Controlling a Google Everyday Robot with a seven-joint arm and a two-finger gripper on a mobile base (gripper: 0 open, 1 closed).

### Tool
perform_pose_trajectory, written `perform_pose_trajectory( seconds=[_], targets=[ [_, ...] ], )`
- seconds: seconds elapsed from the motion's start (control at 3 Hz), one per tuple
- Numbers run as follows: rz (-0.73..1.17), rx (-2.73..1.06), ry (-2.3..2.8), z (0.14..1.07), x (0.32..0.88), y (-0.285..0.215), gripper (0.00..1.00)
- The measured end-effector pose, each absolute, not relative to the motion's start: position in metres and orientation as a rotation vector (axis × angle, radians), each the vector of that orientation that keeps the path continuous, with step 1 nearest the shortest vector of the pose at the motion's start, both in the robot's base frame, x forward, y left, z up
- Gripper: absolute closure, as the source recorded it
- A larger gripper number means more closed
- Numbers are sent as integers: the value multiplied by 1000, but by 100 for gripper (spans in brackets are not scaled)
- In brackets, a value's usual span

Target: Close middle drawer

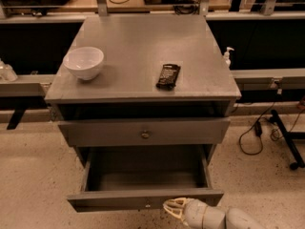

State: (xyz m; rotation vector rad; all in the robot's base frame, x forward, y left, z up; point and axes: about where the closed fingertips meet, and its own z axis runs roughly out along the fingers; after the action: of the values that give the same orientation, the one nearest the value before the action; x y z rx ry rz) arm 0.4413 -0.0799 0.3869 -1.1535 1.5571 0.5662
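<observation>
The grey-painted wooden middle drawer, with its long, low front panel and tiny centre knob, stands pulled far out from the lower part of the grey wooden desk. The closing appears just begun, with most of the push inward left to do. The robot's cream-coloured end effector sits low in front of the desk, at the drawer's front panel just right of the knob, touching it or nearly so; it is pressed together.
</observation>
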Motion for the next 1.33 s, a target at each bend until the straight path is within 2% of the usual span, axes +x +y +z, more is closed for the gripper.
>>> perform_pose_trajectory(
  seconds=[0.33,1.0,1.33],
  targets=[
    [563,-1164,1545,389,471,-79,100],
    [537,-1219,1540,390,468,-71,100],
    [441,-1330,1543,378,482,-67,100]
  ],
)
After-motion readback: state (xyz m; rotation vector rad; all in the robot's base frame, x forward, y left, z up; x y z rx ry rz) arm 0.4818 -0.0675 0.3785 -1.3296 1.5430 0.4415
